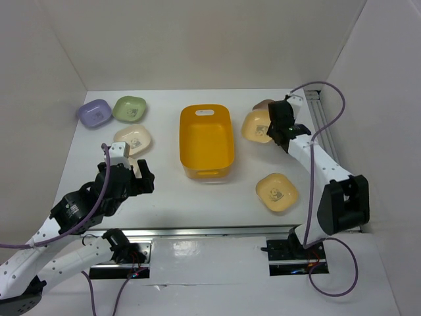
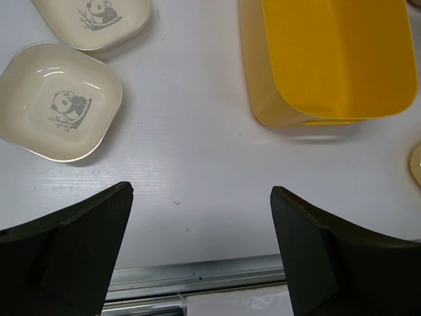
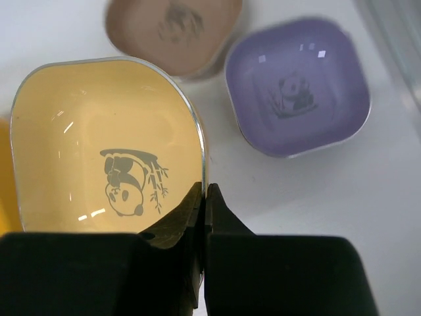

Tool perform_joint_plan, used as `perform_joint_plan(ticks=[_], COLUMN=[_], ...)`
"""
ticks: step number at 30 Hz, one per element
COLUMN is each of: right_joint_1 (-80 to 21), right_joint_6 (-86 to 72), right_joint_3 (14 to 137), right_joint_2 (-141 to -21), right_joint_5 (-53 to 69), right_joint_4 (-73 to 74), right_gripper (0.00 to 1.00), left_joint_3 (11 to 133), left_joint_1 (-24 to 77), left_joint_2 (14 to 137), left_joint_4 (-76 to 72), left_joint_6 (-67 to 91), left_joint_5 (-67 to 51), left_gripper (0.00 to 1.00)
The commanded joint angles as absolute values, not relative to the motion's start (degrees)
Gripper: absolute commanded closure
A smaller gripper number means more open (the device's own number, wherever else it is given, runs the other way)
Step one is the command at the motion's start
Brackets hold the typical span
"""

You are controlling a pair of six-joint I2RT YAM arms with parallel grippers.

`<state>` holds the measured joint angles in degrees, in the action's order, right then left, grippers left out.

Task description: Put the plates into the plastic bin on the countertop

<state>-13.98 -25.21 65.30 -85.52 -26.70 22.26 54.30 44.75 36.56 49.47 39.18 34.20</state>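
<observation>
**Right jaws.** The right jaws are pinched shut on the rim of a pale yellow plate (image 3: 99, 145). In the right wrist view, the fingers (image 3: 174, 224) meet on the near right edge of that plate, one inside the rim and one outside. The plate is clear of the worktop (image 1: 164, 197). In the top view it is above the far right of the worktop, near the far right corner of the bin (image 1: 206, 141) but apart from it.

**Neighbouring plates.** A brown plate (image 3: 174, 29) lies just beyond the gripped plate. Their rims overlap in the wrist view, but they do not touch. A lilac plate (image 3: 296, 85) lies just beside both, to the right of the jaws.

**Left jaws.** The left jaws stand wide open above the near left of the worktop and hold nothing. In the left wrist view, a cream plate (image 2: 59, 102) lies ahead of them to the left, with a second cream plate (image 2: 92, 20) just beyond it. The near end of the bin lies ahead to the right.

**Other plates.** A second pale yellow plate (image 1: 276, 192) rests on the worktop, nearer than the bin and to its right. A second lilac plate (image 1: 94, 112) and a green plate (image 1: 129, 108) lie side by side in the far left corner.
</observation>
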Motion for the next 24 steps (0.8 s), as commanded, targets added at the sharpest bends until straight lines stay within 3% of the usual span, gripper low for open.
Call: perform_joint_plan(ticks=[1,8,13,24], right_joint_1=[-17.56,-27.15,-29.27,-30.67], right_joint_6=[-26.10,-24.43,-21.72,-23.47], right_joint_3=[71.80,81.64,88.57,95.10], right_joint_2=[-80.69,-83.49,-90.86,-107.57], right_joint_5=[-35.24,-38.50,-26.30,-22.76], right_joint_4=[25.40,23.91,21.45,21.01], right_gripper=[1.00,1.00,1.00,1.00], left_joint_3=[54.40,54.40,54.40,54.40], left_joint_1=[44.38,44.38,44.38,44.38], left_joint_2=[36.04,36.56,37.09,37.62], left_joint_4=[48.60,48.60,48.60,49.13], left_joint_6=[39.11,39.11,39.64,39.64], left_joint_5=[35.07,35.07,35.68,35.68], left_gripper=[0.01,0.01,0.01,0.01])
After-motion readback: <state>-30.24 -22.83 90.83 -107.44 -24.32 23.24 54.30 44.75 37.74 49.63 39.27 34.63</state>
